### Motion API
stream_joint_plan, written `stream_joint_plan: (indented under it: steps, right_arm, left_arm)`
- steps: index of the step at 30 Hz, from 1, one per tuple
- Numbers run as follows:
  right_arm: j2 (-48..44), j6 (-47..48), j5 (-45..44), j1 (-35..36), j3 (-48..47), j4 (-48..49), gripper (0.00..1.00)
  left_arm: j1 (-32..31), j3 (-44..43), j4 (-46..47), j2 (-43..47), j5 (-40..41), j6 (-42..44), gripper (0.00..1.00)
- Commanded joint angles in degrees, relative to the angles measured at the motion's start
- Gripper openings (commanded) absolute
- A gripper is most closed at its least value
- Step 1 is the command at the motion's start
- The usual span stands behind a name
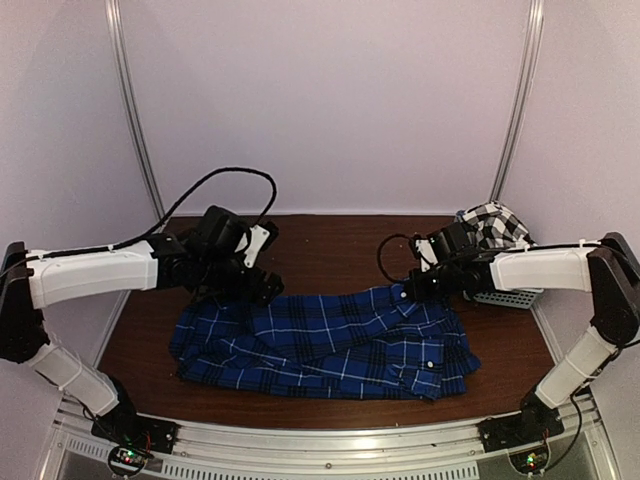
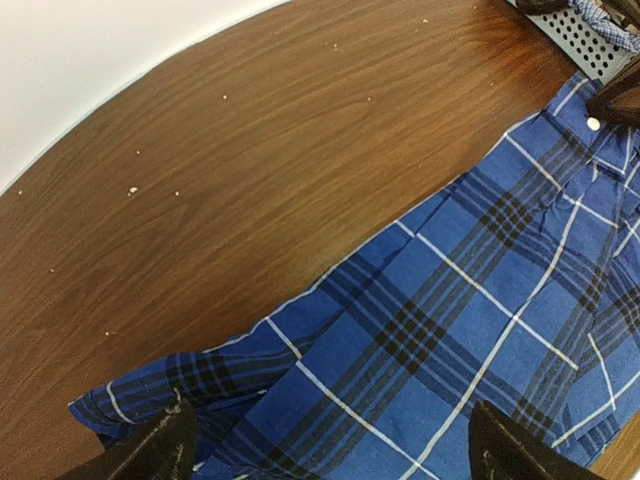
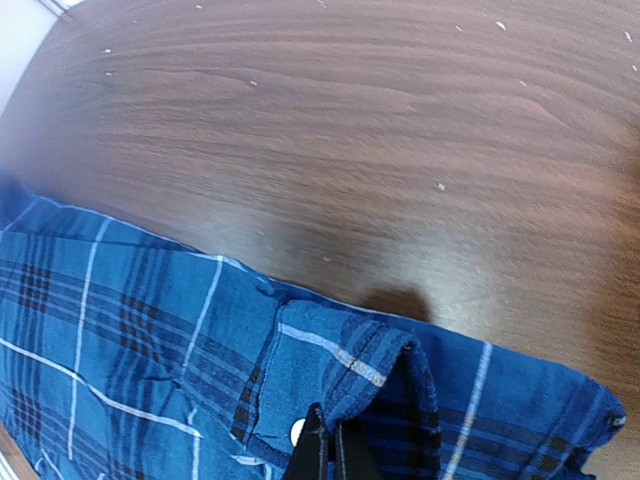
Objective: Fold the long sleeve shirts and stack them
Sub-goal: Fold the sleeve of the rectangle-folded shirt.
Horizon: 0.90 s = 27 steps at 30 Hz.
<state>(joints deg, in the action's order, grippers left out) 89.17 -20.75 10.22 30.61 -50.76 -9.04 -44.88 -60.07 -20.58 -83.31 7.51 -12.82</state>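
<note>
The royal-blue plaid shirt (image 1: 330, 345) lies spread and partly folded across the middle of the table. My left gripper (image 1: 258, 288) hovers over its far left edge; in the left wrist view the fingers (image 2: 150, 452) stand wide apart and empty, with blue cloth (image 2: 450, 320) beneath my left gripper (image 2: 330, 462). My right gripper (image 1: 412, 290) is at the shirt's far right edge. In the right wrist view my right gripper (image 3: 335, 452) is shut on a raised fold of the blue cloth (image 3: 380, 370) beside a white button (image 3: 297, 432). The black-and-white checked shirt (image 1: 497, 224) lies bunched in the basket.
A pale mesh basket (image 1: 512, 297) stands at the right back, behind my right arm; its corner shows in the left wrist view (image 2: 585, 38). Bare brown table (image 1: 330, 250) lies behind the shirt, white walls beyond. The metal front rail (image 1: 330, 440) runs along the near edge.
</note>
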Motion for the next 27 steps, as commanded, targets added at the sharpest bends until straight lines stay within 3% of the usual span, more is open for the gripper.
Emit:
stream_joint_plan:
  steps: [1,19,23,27]
  right_arm:
    - [-0.39,0.93,-2.72,-1.07,1.08,-0.46,0.00]
    - [-1.40,-1.43,-8.83,-1.32,4.28,-4.06,0.00]
    - [-1.19,-1.54,-8.99,-1.27,4.83,-3.86,0.10]
    - [-2.23,-1.25,-9.21,-1.26,4.71,-4.29,0.32]
  left_arm:
    - [0.41,1.32,2.64,-2.16,0.71,-1.73,0.96]
    - [0.41,5.55,5.49,-7.10,0.79,-3.49,0.96]
    - [0.41,7.15,6.24,-8.72,1.14,-3.99,0.96]
    - [0.28,8.64,7.33,-10.67,1.11,-4.36,0.96]
